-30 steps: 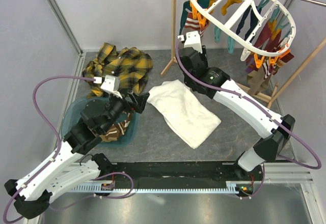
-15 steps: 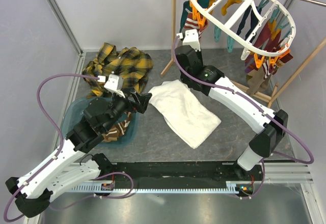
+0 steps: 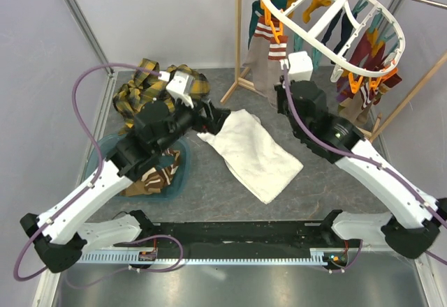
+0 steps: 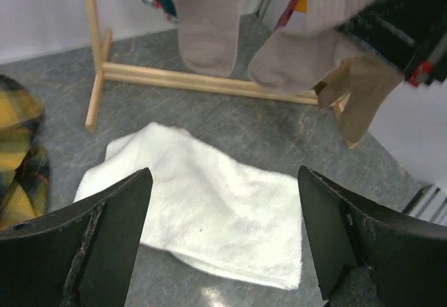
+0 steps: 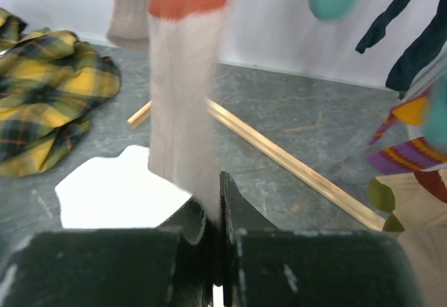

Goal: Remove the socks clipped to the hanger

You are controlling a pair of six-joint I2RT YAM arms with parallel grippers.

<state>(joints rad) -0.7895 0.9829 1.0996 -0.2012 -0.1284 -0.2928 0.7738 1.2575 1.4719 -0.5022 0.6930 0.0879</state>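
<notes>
The white oval hanger (image 3: pixel 302 40) hangs at the top right with several socks (image 3: pixel 363 49) clipped round it. In the right wrist view my right gripper (image 5: pixel 218 188) is shut on the lower end of a cream sock with an orange-red band (image 5: pixel 183 98), which still hangs from above. From overhead that striped sock (image 3: pixel 269 42) is at the hanger's left side, just left of my right wrist. My left gripper (image 4: pixel 223 244) is open and holds nothing. It hovers over the white towel (image 4: pixel 209 202) and faces tan socks (image 4: pixel 206 21).
A yellow-black plaid shirt (image 3: pixel 150 87) lies at the back left. A teal basin (image 3: pixel 105 157) holding striped socks (image 3: pixel 157 174) sits under my left arm. The wooden rack's base bar (image 4: pixel 209 80) crosses the floor beyond the towel (image 3: pixel 255 153). Walls close in the left and back.
My right gripper has shut on the banded sock and its wrist has shifted right. My left arm has swung away from the basin toward the towel and rack, still open.
</notes>
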